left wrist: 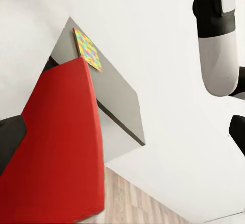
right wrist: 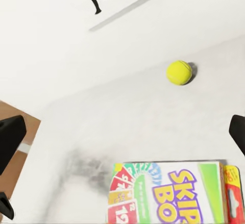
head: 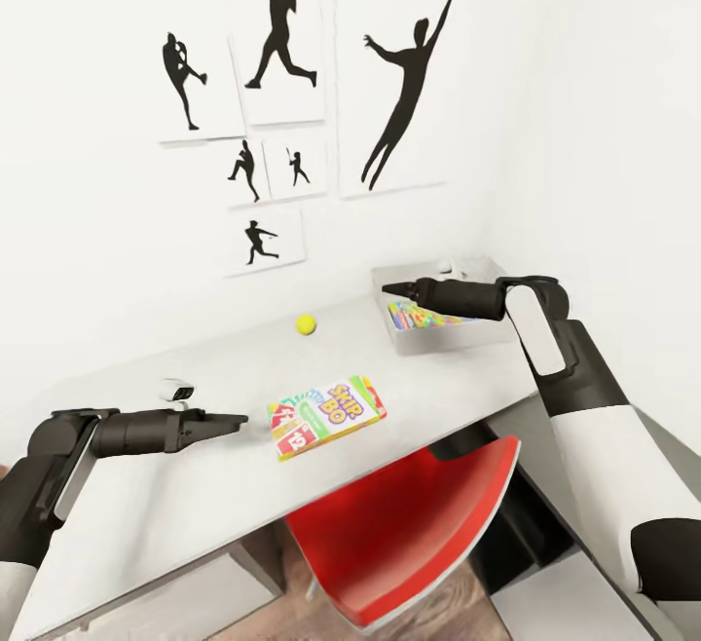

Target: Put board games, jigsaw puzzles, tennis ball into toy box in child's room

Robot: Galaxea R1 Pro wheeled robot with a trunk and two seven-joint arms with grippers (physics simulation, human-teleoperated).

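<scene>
On the table (head: 195,495) lies a SKIP-BO board game (head: 326,417), flat, with the yellow tennis ball (head: 307,325) behind it near the wall. At the table's back right stands the grey toy box (head: 458,337), and a multicoloured jigsaw puzzle (head: 421,316) lies inside. My left gripper (head: 241,421) hovers open just left of the SKIP-BO box. My right gripper (head: 389,288) is open and empty over the toy box's left end. The right wrist view looks down on the SKIP-BO box (right wrist: 168,193) and the ball (right wrist: 179,72). The bed is out of view.
A red chair (head: 419,524) is tucked under the table's front edge, with wood floor (left wrist: 138,203) below. A small white camera (head: 178,390) sits on my left arm. Silhouette posters (head: 282,37) hang on the white wall behind.
</scene>
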